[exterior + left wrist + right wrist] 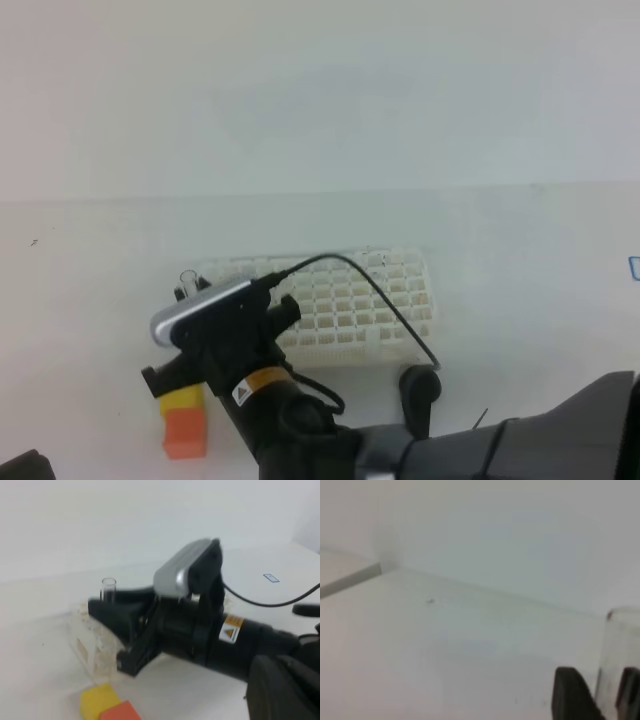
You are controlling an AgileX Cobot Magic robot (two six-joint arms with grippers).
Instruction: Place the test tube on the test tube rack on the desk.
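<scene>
We see the white table [520, 300] carrying everything. The right arm reaches across it, over the near-left end of the white test tube rack [370, 300], which sits near the table's middle. A yellow-and-orange block stack [184, 420] stands by the near edge. The clear test tube [108, 589] stands upright at the rack's left end, between the right claw's [602, 695] parted fingers [572, 695]; we cannot tell whether they touch it. The left claw is barely in sight, closed.
</scene>
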